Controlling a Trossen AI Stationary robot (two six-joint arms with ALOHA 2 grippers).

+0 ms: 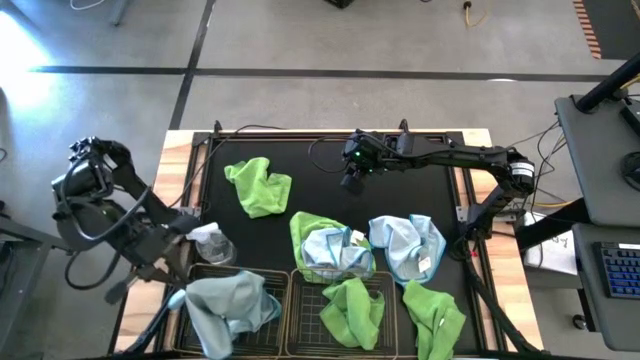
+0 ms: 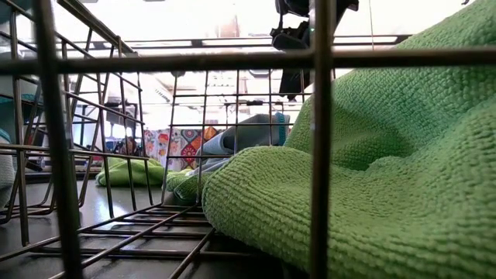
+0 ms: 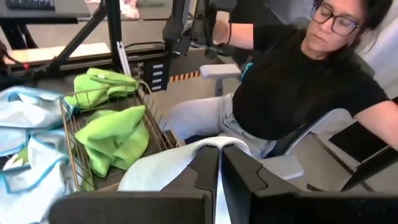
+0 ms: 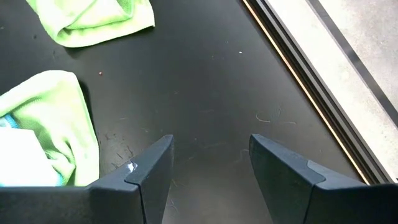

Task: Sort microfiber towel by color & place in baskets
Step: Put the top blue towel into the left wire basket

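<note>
Left gripper [image 3: 219, 180], fingers shut on a pale blue towel [image 1: 228, 305] hanging over the left basket [image 1: 268, 335]. Right gripper [image 4: 208, 165], fingers wide & empty, above black mat [image 1: 300, 180]. Green towel [image 1: 352, 310] in right basket [image 1: 388, 335].

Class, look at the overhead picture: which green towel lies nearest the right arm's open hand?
The green towel lying under a blue towel, closest to the right hand. The other green ones lie farther off: one alone at the mat's far left part, one inside a basket, one beside it.
</note>
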